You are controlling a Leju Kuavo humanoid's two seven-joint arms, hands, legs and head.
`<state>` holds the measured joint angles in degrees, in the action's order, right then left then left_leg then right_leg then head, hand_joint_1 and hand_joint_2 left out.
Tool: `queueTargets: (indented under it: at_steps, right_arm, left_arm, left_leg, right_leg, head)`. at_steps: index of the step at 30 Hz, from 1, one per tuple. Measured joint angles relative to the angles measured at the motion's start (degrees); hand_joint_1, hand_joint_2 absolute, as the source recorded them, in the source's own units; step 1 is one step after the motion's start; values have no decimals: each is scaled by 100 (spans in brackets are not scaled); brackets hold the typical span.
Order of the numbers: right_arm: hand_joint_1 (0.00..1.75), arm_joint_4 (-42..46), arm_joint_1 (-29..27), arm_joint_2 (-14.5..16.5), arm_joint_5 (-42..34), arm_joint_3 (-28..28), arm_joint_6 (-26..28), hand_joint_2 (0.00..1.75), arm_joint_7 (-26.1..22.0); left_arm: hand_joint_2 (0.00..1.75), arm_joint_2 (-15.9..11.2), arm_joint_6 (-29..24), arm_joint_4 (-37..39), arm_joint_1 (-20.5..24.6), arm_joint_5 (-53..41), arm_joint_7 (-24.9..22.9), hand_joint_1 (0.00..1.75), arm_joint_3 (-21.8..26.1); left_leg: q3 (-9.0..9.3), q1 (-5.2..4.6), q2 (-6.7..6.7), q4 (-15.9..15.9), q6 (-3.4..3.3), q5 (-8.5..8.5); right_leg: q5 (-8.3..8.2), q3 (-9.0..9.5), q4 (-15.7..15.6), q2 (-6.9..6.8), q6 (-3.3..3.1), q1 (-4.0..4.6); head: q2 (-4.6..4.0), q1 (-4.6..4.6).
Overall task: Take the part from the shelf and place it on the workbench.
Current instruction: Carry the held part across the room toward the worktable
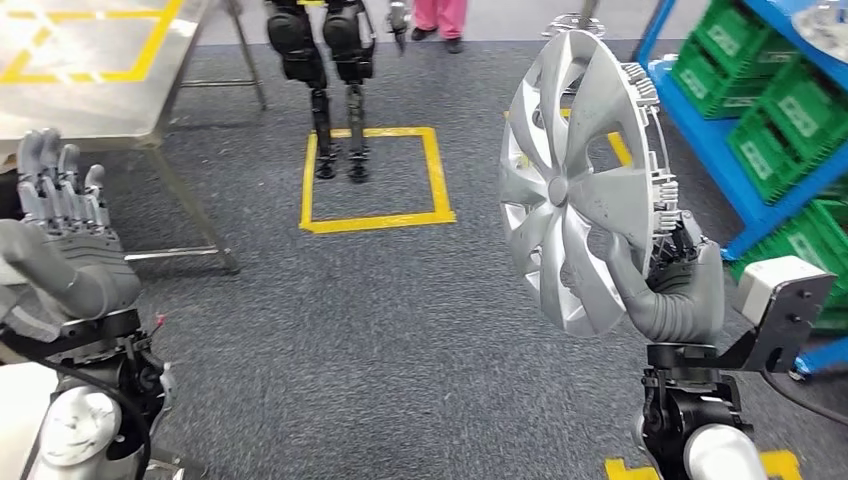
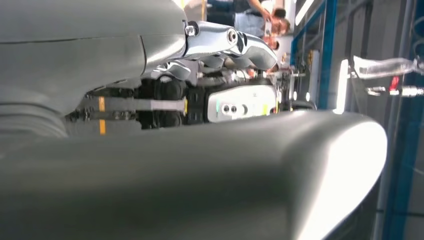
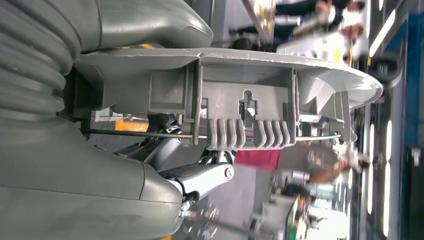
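A silver wheel cover (image 1: 575,175) stands upright on edge in the air at the right of the head view, and my right hand (image 1: 672,288) grips its lower rim, thumb across the front face. Close up in the right wrist view, the cover's rim and clips (image 3: 240,107) sit between my right hand's thumb and fingers (image 3: 125,150). My left hand (image 1: 62,240) is raised at the left with its fingers spread and holds nothing. The steel workbench (image 1: 90,70) stands at the far left. The blue shelf (image 1: 745,190) is at the right edge.
Green crates (image 1: 775,105) fill the blue shelf. Another humanoid robot's legs (image 1: 335,90) stand in a yellow floor square (image 1: 375,220) ahead. A person in pink trousers (image 1: 440,18) stands at the back. Grey carpet lies between me and the workbench.
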<state>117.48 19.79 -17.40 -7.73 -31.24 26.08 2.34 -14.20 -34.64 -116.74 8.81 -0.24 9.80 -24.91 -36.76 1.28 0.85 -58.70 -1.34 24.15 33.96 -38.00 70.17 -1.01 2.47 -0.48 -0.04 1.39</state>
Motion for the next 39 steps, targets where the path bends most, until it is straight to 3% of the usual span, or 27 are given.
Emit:
queueTargets:
  at_steps: [2,3,4,6,8,10,11,13,15,17,18,19,20,22,24,26,28,30,31,32,33,35,36,38,39]
  right_arm:
    - [175,-25,-6,0,-17,-4,-3,175,-1]
    - [175,-38,-9,0,-26,-6,-3,175,0]
    - [175,-49,-10,0,-32,-8,-2,175,-1]
    - [175,-57,0,1,-37,-8,0,175,-3]
    - [175,-61,16,2,-34,-9,4,175,-13]
    - [175,-64,22,3,-23,-10,11,175,-19]
    - [175,-65,21,8,-14,-12,14,175,-18]
    - [175,-63,19,20,12,-18,19,175,-17]
    - [175,-62,11,30,24,-24,27,175,-18]
    - [175,-69,-8,34,24,-32,32,175,-13]
    - [175,-74,-19,38,24,-37,32,175,-9]
    - [175,-78,-28,41,24,-41,32,175,-7]
    - [175,-80,-31,44,24,-43,32,175,-5]
    - [175,-79,-27,47,25,-45,32,175,-6]
    - [175,-78,-22,49,27,-47,32,175,-7]
    - [175,-78,-20,50,28,-49,32,175,-7]
    - [175,-78,-19,50,29,-48,32,175,-7]
    - [175,-78,-20,49,30,-48,30,175,-10]
    - [175,-79,-23,48,30,-49,26,175,-11]
    - [175,-81,-27,48,28,-50,21,175,-10]
    - [175,-85,-31,48,27,-50,15,175,-7]
    - [175,-90,-28,48,24,-50,6,175,-4]
    - [175,-92,-17,48,24,-50,3,175,-4]
    - [175,-90,7,48,24,-50,-1,175,-5]
    - [175,-89,18,48,24,-50,-2,175,-5]
  left_arm:
    - [0,2,2,6,-5,-1,-4,0,-3]
    - [0,2,2,9,-5,-1,-8,0,-3]
    - [0,2,2,10,-5,-2,-15,0,-3]
    - [0,2,2,11,-3,-9,-33,0,-2]
    - [0,2,2,11,-6,-18,-57,0,-2]
    - [0,1,-6,10,-19,-26,-74,0,-1]
    - [0,-1,-11,8,-28,-32,-78,0,3]
    - [0,-8,-20,-1,-27,-41,-79,0,15]
    - [0,-14,-24,-3,-31,-44,-81,0,25]
    - [0,-14,-26,2,-51,-44,-80,0,27]
    - [0,-14,-28,4,-59,-44,-80,0,29]
    - [0,-14,-30,6,-63,-44,-80,0,30]
    - [0,-14,-32,7,-65,-44,-80,0,32]
    - [0,-14,-33,3,-63,-45,-80,0,35]
    - [0,-14,-33,-2,-66,-46,-80,0,38]
    - [0,-14,-32,-7,-72,-46,-80,0,38]
    - [0,-13,-32,-15,-69,-49,-80,0,39]
    - [0,-11,-28,-20,-65,-52,-80,0,38]
    - [0,-11,-26,-19,-67,-52,-80,0,36]
    - [0,-10,-23,-18,-71,-53,-80,0,34]
    - [0,-10,-22,-18,-74,-53,-80,0,34]
    - [0,-9,-22,-19,-76,-54,-80,0,34]
    - [0,-8,-22,-19,-77,-56,-80,0,34]
    - [0,-5,-20,-19,-73,-60,-80,0,34]
    - [0,-4,-19,-19,-78,-62,-80,0,34]
  left_leg:
    - [-18,-22,152,-2,-20,-12]
    - [-21,-30,234,-4,-24,-17]
    - [-21,-35,316,-6,-24,-23]
    - [-36,-33,462,-11,-5,-44]
    - [-90,0,587,-8,57,-90]
    - [-142,40,720,22,150,-150]
    - [-178,37,693,17,181,-154]
    - [-326,3,410,-238,214,13]
    - [-620,-7,77,-891,235,347]
    - [-842,13,-19,-1419,271,525]
    - [-809,25,-48,-1406,287,483]
    - [-658,35,-90,-1178,300,364]
    - [-420,42,-183,-794,307,223]
    - [-5,18,-383,-166,262,94]
    - [96,-20,-404,-17,171,112]
    - [72,-18,-273,-1,89,75]
    - [69,1,-157,25,25,40]
    - [51,1,-34,29,-16,18]
    - [38,-9,36,27,-30,9]
    - [27,-21,108,23,-40,2]
    - [19,-32,187,17,-45,-2]
    - [13,-45,344,5,-47,-11]
    - [9,-42,414,2,-40,-20]
    - [-32,-17,540,0,4,-58]
    - [-62,7,601,6,42,-85]
  right_leg:
    - [98,-259,491,54,-19,1]
    - [-14,-243,419,69,-42,3]
    - [-205,-128,142,106,-76,8]
    - [-562,216,-636,363,-159,12]
    - [-661,427,-1069,583,-216,22]
    - [-676,480,-1163,520,-250,41]
    - [-709,504,-1214,439,-269,40]
    - [-772,563,-1338,275,-315,29]
    - [-789,577,-1373,130,-344,39]
    - [-785,563,-1367,-27,-347,43]
    - [-781,559,-1361,-103,-341,42]
    - [-772,556,-1349,-174,-328,37]
    - [-756,557,-1323,-235,-304,36]
    - [-707,544,-1253,-333,-228,61]
    - [-686,538,-1213,-422,-152,82]
    - [-670,525,-1197,-478,-88,60]
    - [-487,400,-944,-296,-27,25]
    - [-145,87,-261,-40,4,5]
    - [-6,-94,121,12,6,4]
    - [49,-228,384,36,0,5]
    - [-3,-271,445,53,-17,7]
    - [-372,-40,-86,155,-92,22]
    - [-537,143,-484,304,-147,22]
    - [-692,424,-1038,557,-235,33]
    - [-677,471,-1119,605,-260,42]
  head:
    - [0,37]
    - [0,50]
    - [0,61]
    - [0,76]
    - [0,81]
    - [0,92]
    - [0,89]
    - [0,36]
    - [0,-26]
    - [0,-60]
    - [0,-81]
    - [0,-103]
    - [0,-122]
    - [0,-157]
    - [0,-145]
    - [0,-117]
    - [0,-81]
    - [0,-15]
    - [0,11]
    - [0,28]
    - [0,43]
    - [0,67]
    - [0,73]
    - [0,76]
    - [0,81]
